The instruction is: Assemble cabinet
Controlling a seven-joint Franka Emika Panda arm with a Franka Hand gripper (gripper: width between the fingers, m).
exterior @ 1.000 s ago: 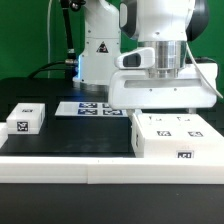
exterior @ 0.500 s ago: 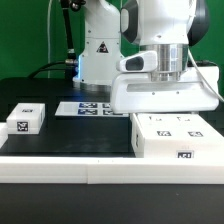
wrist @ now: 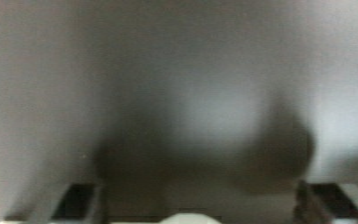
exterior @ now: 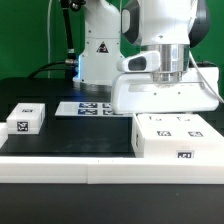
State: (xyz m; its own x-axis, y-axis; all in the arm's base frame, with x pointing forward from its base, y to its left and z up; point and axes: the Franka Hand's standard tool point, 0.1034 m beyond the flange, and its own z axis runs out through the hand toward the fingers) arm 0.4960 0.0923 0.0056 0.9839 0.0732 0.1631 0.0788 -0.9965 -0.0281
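Cabinet [exterior: 172,138] sits on worktop [exterior: 70,135], lower right of exterior frame. End effector [wrist: 202,203] hangs just above it, fingers [wrist: 76,200] apart. Small white block [exterior: 25,119] at left, marker board [exterior: 92,107] behind centre.

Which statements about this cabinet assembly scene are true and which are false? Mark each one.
1. The cabinet rests on the table at the exterior view's right. True.
2. The small white block sits on top of the cabinet. False: it lies on the table at the exterior view's left, apart from the cabinet.
3. The marker board lies flat on the table. True.
4. The gripper holds the small white block. False: it is low over the cabinet, far from the block.
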